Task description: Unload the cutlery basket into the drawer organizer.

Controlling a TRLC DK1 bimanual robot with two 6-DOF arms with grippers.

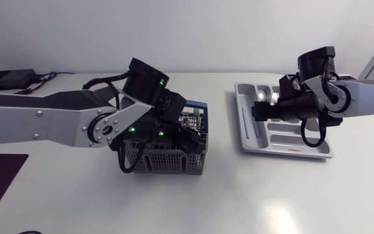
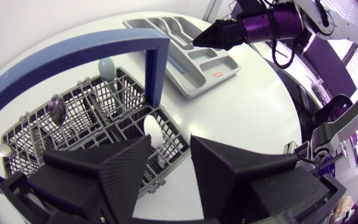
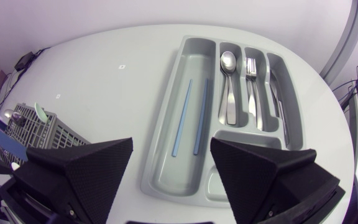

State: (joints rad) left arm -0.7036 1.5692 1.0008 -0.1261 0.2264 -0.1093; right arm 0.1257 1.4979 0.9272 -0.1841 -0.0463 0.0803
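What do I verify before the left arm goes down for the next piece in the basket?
1. Left tool open and empty: ok, jaws apart, nothing between them.
2. Target lined up: ok, a white spoon stands in the basket just under the gap.
3. Blue handle clear of the descent: cannot tell; it arches over the basket just ahead of the tool.
4. Right tool open and empty: ok, it hangs over the organizer, away from the basket.
5. Spoon slot usable: ok, two metal spoons lie in it and the slot is not full.
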